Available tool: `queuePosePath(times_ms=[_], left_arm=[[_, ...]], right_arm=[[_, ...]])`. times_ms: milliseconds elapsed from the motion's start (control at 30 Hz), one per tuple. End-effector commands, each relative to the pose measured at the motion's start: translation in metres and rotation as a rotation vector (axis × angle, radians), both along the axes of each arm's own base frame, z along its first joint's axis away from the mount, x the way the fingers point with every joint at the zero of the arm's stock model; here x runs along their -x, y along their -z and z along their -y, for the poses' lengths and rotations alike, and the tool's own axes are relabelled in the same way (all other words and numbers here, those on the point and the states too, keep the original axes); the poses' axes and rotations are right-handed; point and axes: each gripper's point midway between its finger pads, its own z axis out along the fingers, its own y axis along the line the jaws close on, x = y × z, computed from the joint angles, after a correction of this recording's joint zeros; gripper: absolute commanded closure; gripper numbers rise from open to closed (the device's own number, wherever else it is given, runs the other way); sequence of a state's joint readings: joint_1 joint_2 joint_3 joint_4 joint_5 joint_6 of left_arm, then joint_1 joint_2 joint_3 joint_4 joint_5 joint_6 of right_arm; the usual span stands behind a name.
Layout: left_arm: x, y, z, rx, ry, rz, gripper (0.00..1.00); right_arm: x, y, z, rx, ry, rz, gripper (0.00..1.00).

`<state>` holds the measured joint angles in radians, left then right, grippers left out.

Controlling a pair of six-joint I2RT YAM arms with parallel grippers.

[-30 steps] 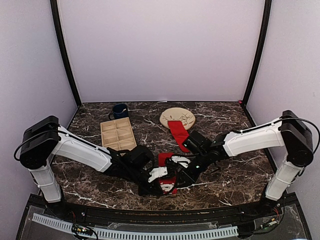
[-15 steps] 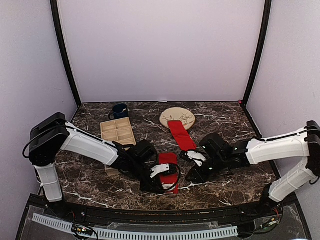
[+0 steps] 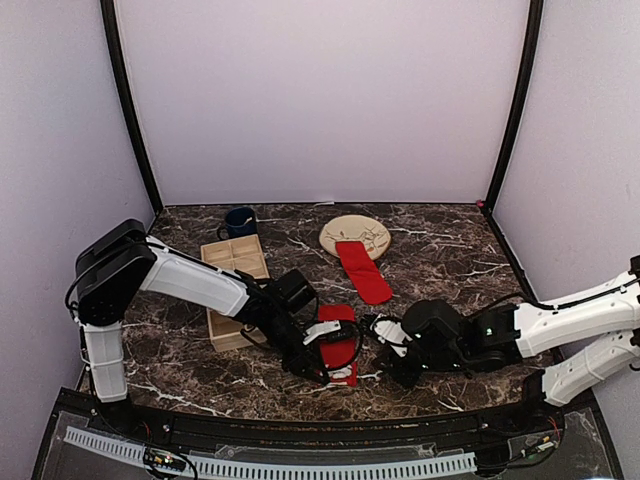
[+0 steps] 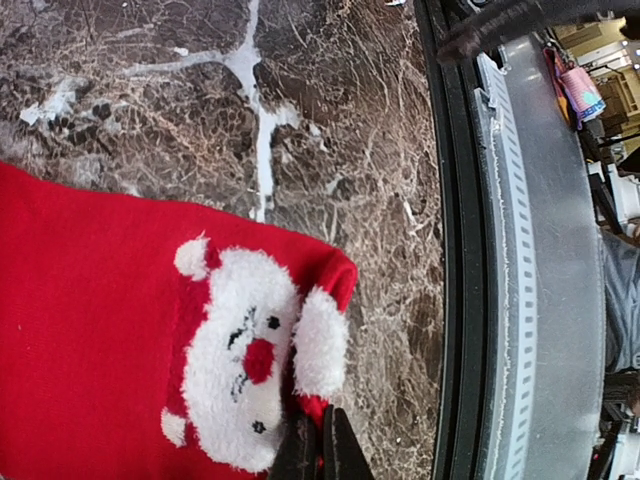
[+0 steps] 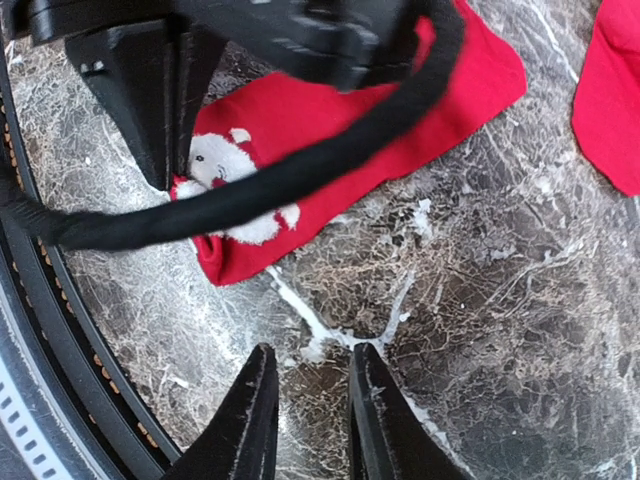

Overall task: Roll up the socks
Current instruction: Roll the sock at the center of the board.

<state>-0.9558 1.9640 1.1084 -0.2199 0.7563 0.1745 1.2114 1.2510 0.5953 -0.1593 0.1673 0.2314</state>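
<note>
Red sock (image 3: 346, 350) lies flat; the left gripper (image 4: 320, 450) pinches its near edge tight, likely to start rolling. The right gripper (image 5: 312, 358) hangs slightly open, holding nothing.

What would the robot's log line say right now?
left gripper: shut on near sock | right gripper: open, empty | far sock: flat, end on plate

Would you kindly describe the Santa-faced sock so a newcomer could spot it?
On the marble table, look near the middle of the front edge. A red sock lies there, pinched by the left tool. Unlike the other red sock, which overlaps the beige plate, it bears a fluffy white Santa face.
</note>
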Motion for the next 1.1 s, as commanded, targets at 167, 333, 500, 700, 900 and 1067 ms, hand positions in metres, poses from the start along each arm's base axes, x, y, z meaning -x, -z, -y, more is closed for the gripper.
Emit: queuePosePath(times_ms=[167,333,500,700,900,1067], left_arm=[[-0.002,-0.011,-0.002,-0.003,0.029,-0.148,1.00],[-0.002,-0.009,-0.002,-0.018,0.040,-0.187,1.00],[-0.001,-0.006,-0.003,-0.027,0.046,-0.225,1.00],[-0.001,-0.005,-0.004,-0.031,0.052,-0.244,1.00],[-0.003,-0.006,-0.004,-0.028,0.049,-0.253,1.00],[-0.003,-0.005,-0.003,-0.026,0.050,-0.259,1.00]], right_arm=[[0.011,-0.008,-0.027,0.077,-0.080,0.197,0.76],[0.019,-0.005,-0.044,0.145,-0.157,0.290,0.72],[0.024,0.001,-0.055,0.197,-0.215,0.332,0.64],[0.027,0.015,-0.064,0.267,-0.270,0.367,0.60],[0.028,0.025,-0.070,0.312,-0.320,0.385,0.55],[0.028,0.030,-0.072,0.341,-0.344,0.394,0.55]])
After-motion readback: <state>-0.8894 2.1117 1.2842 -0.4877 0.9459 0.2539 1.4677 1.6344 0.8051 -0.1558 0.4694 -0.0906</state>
